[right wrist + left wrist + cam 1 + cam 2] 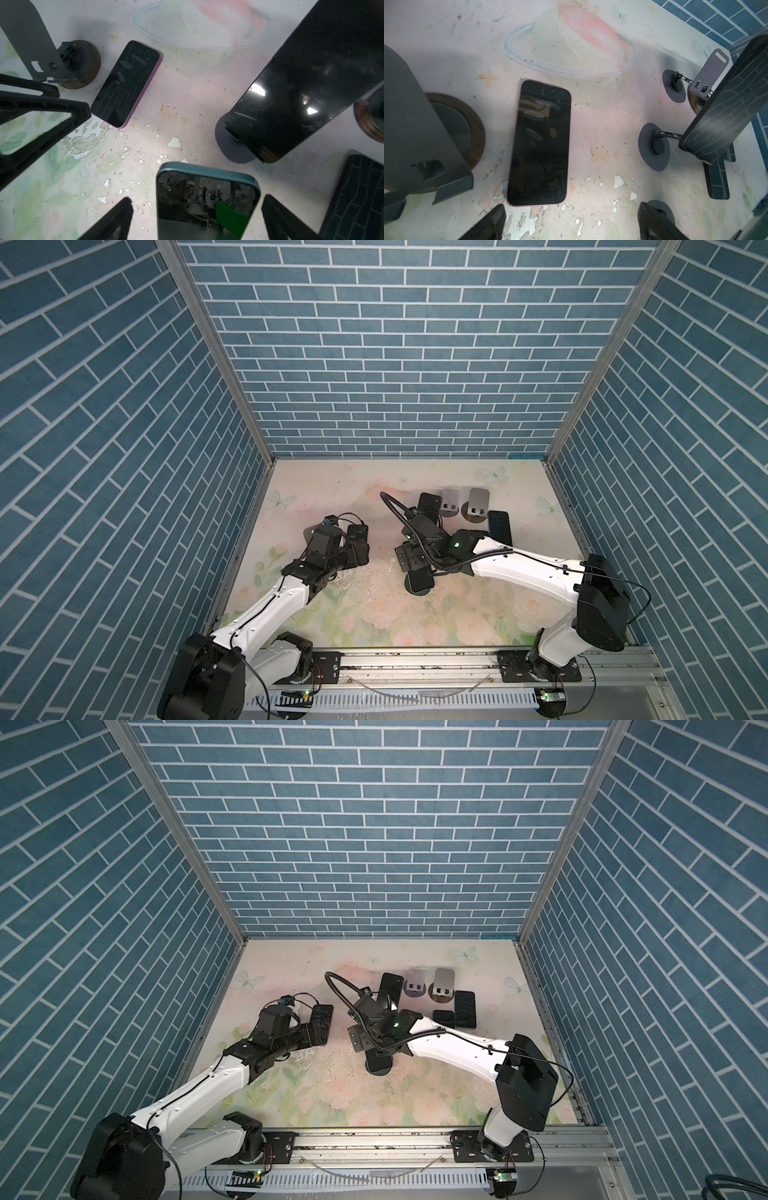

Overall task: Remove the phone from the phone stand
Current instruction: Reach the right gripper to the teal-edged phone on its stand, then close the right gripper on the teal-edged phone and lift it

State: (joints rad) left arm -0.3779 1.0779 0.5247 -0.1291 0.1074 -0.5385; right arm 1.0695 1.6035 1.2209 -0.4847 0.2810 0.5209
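Right pincer (197,218): jaws wide, gripping nothing, fingertips either side of teal-cased phone (207,199). Phone sits directly between them, long axis running back under wrist. It seems propped on black stand (417,591) mid-desk, so right arm nearest. Left pincer (571,222) open over pink phone (539,143), flat on desk (602,116). Second stand (228,145) holds black phone (301,83). Grey rear stand (451,502) empty.

Even overhead light, soft shadows, screen glare, blurred wide-angle edges
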